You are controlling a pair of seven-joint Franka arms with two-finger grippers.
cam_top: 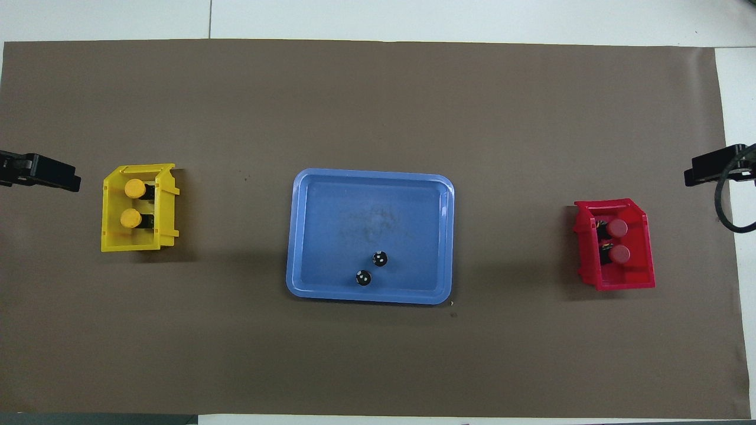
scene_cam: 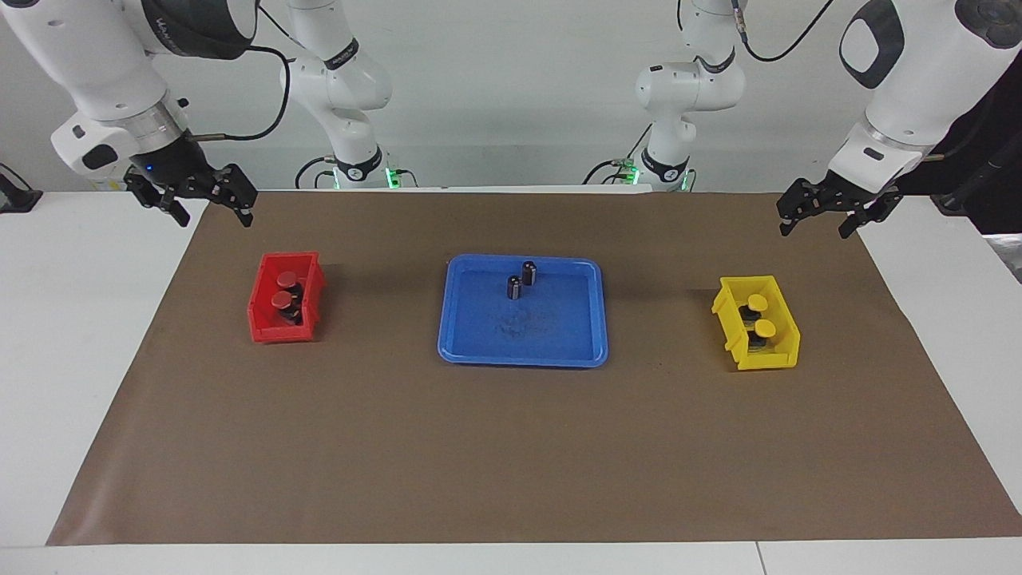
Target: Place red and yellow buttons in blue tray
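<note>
The blue tray point(scene_cam: 479, 319) point(cam_top: 331, 236) lies mid-table. Two red buttons point(scene_cam: 286, 279) point(cam_top: 618, 228) sit in a red bin point(scene_cam: 262, 307) point(cam_top: 642, 260) toward the right arm's end. Two yellow buttons point(scene_cam: 757, 303) point(cam_top: 134, 189) sit in a yellow bin point(scene_cam: 786, 339) point(cam_top: 111, 221) toward the left arm's end. My right gripper point(scene_cam: 214, 217) point(cam_top: 709, 170) hangs open and empty above the mat's edge, near the red bin. My left gripper point(scene_cam: 814, 230) point(cam_top: 50, 173) hangs open and empty above the mat's edge, near the yellow bin.
Two dark capless cylinders point(scene_cam: 528, 272) point(cam_top: 380, 258) stand upright in the tray, in its part nearer the robots. A brown mat point(scene_cam: 511, 447) covers the white table.
</note>
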